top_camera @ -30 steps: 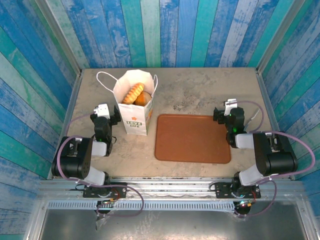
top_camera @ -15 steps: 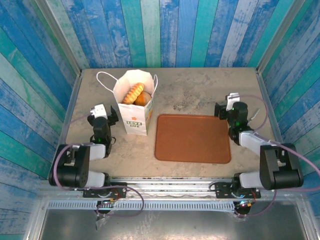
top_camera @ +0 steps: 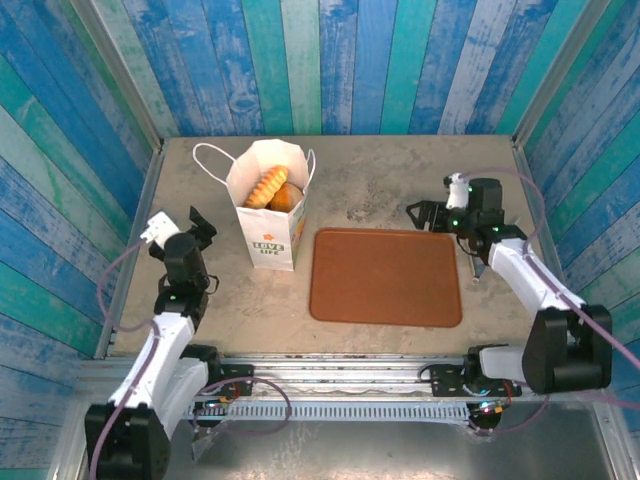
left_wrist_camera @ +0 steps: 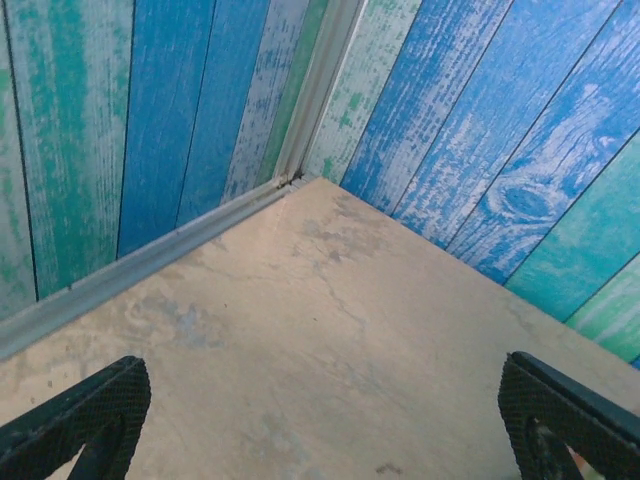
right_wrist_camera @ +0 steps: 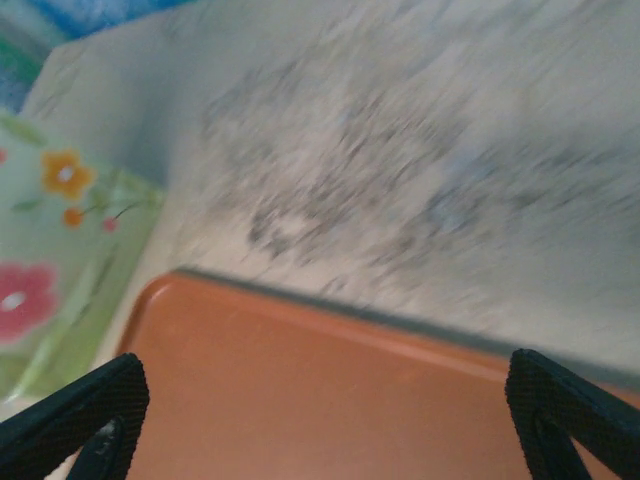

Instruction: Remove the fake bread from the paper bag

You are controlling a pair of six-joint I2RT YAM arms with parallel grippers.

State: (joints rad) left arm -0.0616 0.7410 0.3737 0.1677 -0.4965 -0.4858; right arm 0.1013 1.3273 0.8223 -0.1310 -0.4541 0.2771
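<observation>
White paper bag (top_camera: pixel 268 222): stood upright at the far left of the table (top_camera: pixel 400 170), mouth open upward, cord handles splayed; thin, easily creased walls.
Fake bread (top_camera: pixel 272 188): seen in the bag's mouth; glossy golden-brown, a ridged roll beside a rounder bun.
Left gripper (top_camera: pixel 198 222): fingers spread wide, nothing held; set just left of the bag, the nearer arm.
Right gripper (top_camera: pixel 420 213): fingers spread, empty; kept beyond the smooth brown tray (top_camera: pixel 385 285), pointed bagward.
Access: judged possible only from above.

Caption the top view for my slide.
Both open, the left gripper and right gripper flank the paper bag of fake bread and brown tray.
</observation>
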